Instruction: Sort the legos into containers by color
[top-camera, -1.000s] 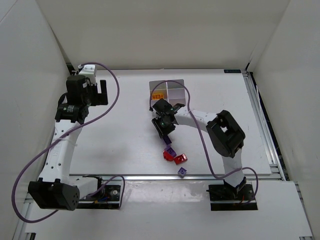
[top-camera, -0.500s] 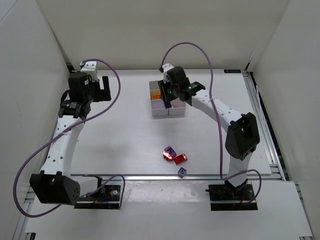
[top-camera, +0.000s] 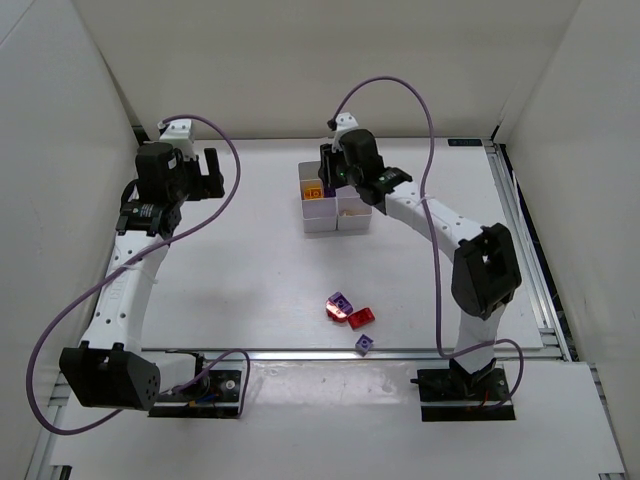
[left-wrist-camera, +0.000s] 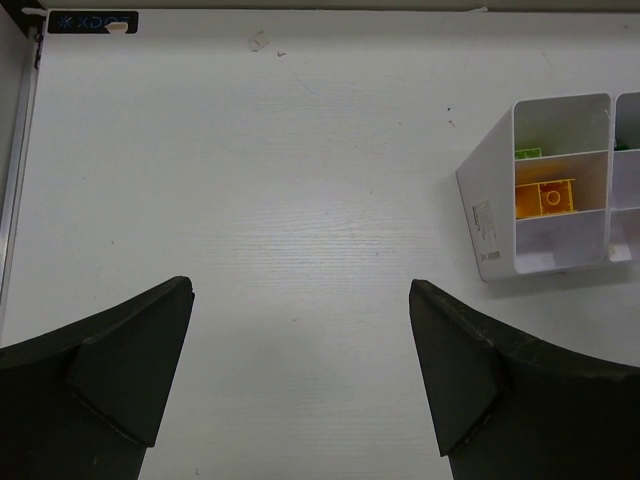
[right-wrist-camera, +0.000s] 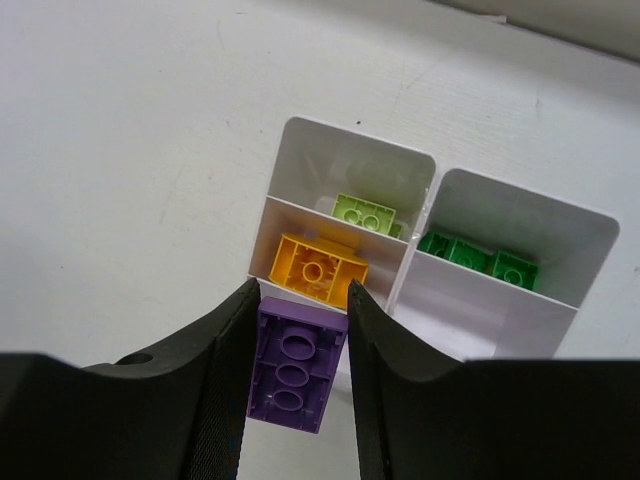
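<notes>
My right hand (right-wrist-camera: 300, 300) pinches purple brick (right-wrist-camera: 293, 380), bins (right-wrist-camera: 340, 160) just ahead. Drop step: aim for empty cell. Left hand (left-wrist-camera: 300, 290) wide open.

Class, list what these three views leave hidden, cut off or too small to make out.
- Top view: the right gripper covers the far bins of the containers; their contents are hidden.
- Right wrist view: the purple brick and the fingers hide part of the nearest bins.
- Left wrist view: the frame's right edge cuts off the containers.
- Top view: the loose legos are too small to count surely.
</notes>
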